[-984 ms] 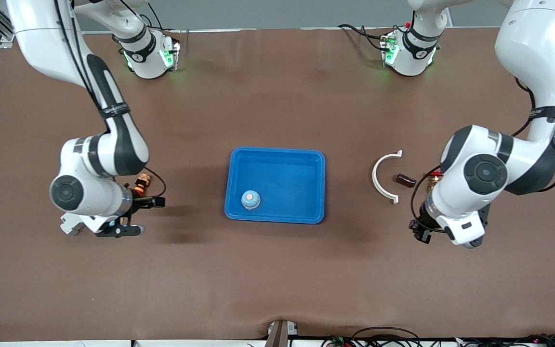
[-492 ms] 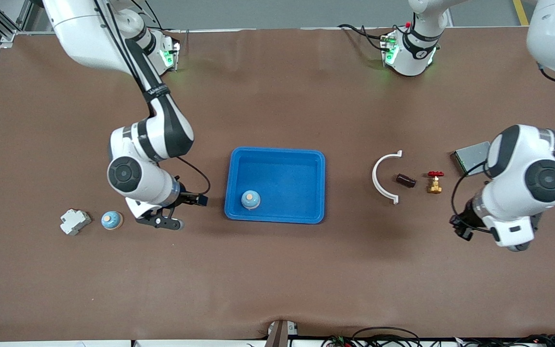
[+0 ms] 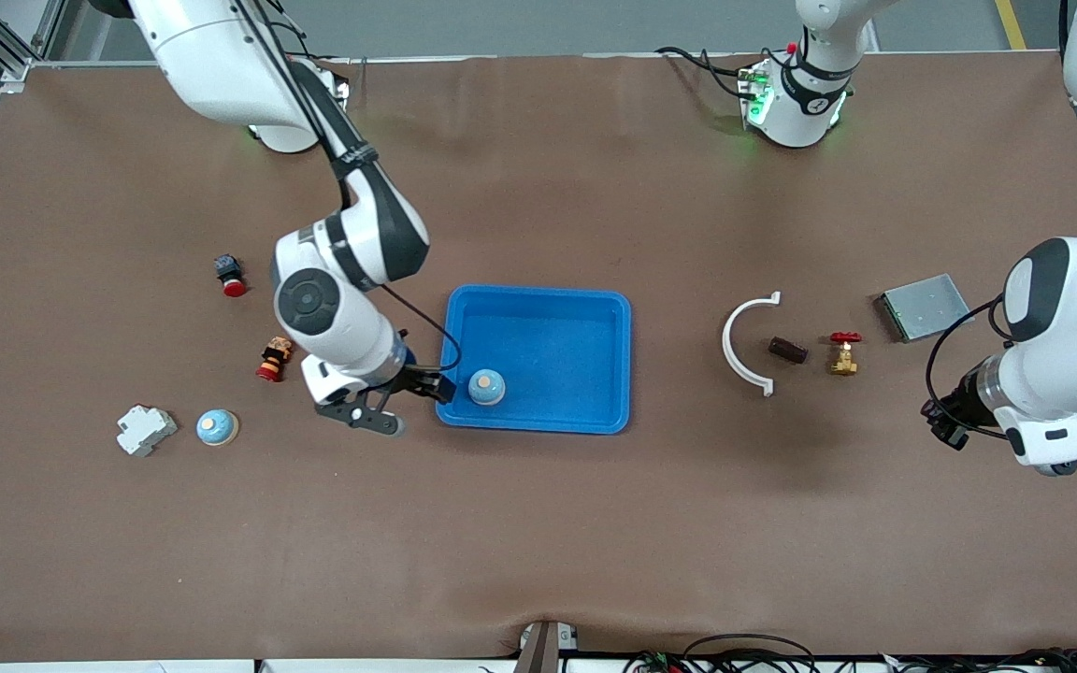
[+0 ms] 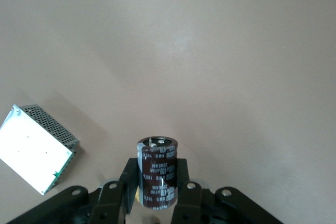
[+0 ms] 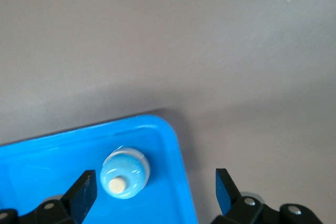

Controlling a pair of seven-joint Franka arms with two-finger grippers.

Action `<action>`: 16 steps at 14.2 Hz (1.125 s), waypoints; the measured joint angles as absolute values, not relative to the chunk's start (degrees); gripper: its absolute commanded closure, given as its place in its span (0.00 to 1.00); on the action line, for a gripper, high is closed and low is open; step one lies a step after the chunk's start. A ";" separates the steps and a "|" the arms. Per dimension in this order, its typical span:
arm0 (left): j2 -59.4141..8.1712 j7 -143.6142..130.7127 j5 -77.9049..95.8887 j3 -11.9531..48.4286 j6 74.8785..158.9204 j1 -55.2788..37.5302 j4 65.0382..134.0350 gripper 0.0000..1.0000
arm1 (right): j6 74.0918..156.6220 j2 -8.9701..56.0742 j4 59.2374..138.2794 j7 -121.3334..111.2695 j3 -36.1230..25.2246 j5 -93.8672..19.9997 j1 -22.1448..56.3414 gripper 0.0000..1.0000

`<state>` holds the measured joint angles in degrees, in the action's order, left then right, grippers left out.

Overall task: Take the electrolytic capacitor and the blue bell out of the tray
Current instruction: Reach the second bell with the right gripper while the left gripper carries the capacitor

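A light blue bell (image 3: 486,386) sits in the blue tray (image 3: 595,308), in the corner nearest the front camera at the right arm's end. It also shows in the right wrist view (image 5: 125,173). My right gripper (image 3: 398,404) is open and empty over that tray corner (image 5: 181,171), with the bell between its fingers' line (image 5: 153,182). My left gripper (image 3: 945,425) is shut on an upright dark brown capacitor (image 4: 157,174) and is over bare table at the left arm's end (image 4: 157,169). A second blue bell (image 3: 217,427) lies on the table at the right arm's end.
A white arc (image 3: 744,346), a small dark brown piece (image 3: 787,350) and a brass valve with red handle (image 3: 842,353) lie between the tray and a grey metal box (image 3: 924,306). A white breaker (image 3: 144,430), a red button (image 3: 230,277) and a small orange figure (image 3: 272,360) lie at the right arm's end.
My right arm has swung from the table's right arm end to the tray's corner. My left arm has moved away from the arc toward the table's left arm end.
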<state>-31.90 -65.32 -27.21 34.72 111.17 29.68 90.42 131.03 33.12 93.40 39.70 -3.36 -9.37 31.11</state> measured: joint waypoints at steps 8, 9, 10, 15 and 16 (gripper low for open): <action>-32.12 -66.31 -27.21 34.71 113.02 33.41 98.80 1.00 | 132.54 40.41 89.16 43.13 -3.37 -9.37 35.39 0.00; -32.51 -67.56 -27.21 34.68 113.87 33.48 99.26 1.00 | 132.58 40.82 88.97 43.17 -3.38 -9.37 35.45 0.00; -33.20 -68.60 -27.21 34.59 115.19 33.51 99.74 1.00 | 132.63 41.18 88.79 43.17 -3.37 -9.37 35.50 0.00; -39.04 -70.30 -31.73 32.48 123.10 34.42 101.25 0.32 | 132.66 43.50 86.70 43.18 -3.37 -9.37 35.86 0.00; -40.15 -70.79 -32.89 32.28 124.17 34.67 101.26 0.00 | 132.66 44.01 86.26 43.18 -3.36 -9.37 36.03 0.00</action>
<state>-40.15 -70.79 -32.89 32.28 124.17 34.67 101.26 132.66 44.01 86.26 43.18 -3.36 -9.37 36.03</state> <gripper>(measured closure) 0.665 0.000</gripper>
